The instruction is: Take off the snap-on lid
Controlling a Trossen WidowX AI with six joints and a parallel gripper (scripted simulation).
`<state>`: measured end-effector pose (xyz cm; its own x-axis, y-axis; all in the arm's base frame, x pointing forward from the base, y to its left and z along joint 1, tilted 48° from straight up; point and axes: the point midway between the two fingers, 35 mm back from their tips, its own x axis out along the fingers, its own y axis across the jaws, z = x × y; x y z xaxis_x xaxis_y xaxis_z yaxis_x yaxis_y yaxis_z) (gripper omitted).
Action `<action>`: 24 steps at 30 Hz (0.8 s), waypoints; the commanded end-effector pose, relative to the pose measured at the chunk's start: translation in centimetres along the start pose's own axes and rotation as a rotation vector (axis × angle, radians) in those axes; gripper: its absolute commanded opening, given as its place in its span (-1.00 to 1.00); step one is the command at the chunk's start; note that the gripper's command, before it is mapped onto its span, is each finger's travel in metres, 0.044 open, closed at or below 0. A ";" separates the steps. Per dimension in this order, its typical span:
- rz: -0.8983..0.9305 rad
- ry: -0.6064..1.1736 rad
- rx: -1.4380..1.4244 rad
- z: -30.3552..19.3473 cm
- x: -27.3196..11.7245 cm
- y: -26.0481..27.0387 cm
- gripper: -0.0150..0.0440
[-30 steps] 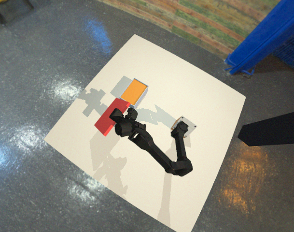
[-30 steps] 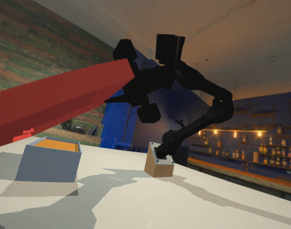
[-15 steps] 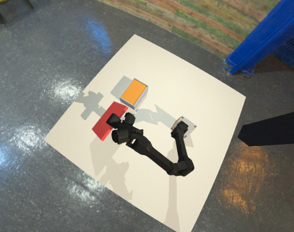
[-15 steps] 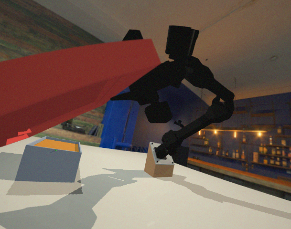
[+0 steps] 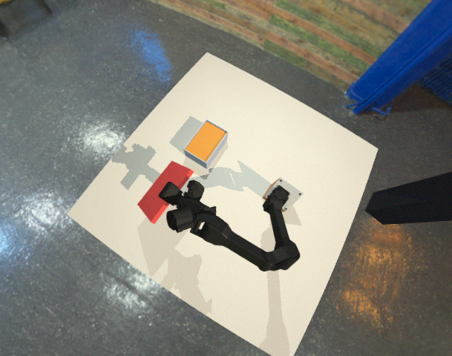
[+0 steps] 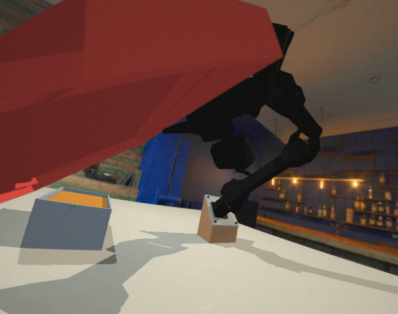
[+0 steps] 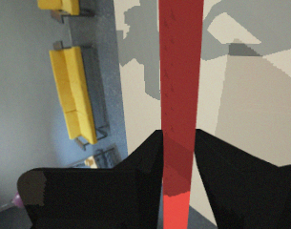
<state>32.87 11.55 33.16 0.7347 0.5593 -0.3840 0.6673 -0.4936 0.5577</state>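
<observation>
The red lid [image 5: 156,195] [image 6: 124,84] [image 7: 180,62] hangs in the air, tilted, above the table [image 5: 295,126] [image 6: 192,287]. Its broad face shows in the top view; the wrist view shows it edge-on as a narrow strip. My gripper [image 7: 177,135] is shut on the lid, one black finger on each side. The grey-blue storage box [image 5: 217,150] [image 6: 66,226] stands on the table without its lid, its orange inside visible. The lid is off to one side of the box and apart from it. In the exterior view the lid hides the fingertips.
The arm's base block [image 5: 294,191] [image 6: 222,233] stands on the table, right of the box in the top view. The arm's forearm [image 5: 245,247] reaches from the right towards the lid. Table edges lie beyond the lid at the left. Shadows of arm and lid cross the table.
</observation>
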 end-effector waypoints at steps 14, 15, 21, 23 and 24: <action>0.016 -0.001 0.004 -2.3 -0.3 0.1 -0.49; 0.016 -0.001 0.004 -2.2 -0.3 0.0 -0.49; 0.016 -0.001 0.004 -2.0 0.2 -0.6 -0.49; 0.017 -0.001 0.004 -2.0 0.4 -0.8 -0.49; 0.017 0.000 0.004 -2.0 0.5 -0.9 -0.49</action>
<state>32.27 13.58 33.93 0.7345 0.5596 -0.3838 0.6675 -0.4941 0.5570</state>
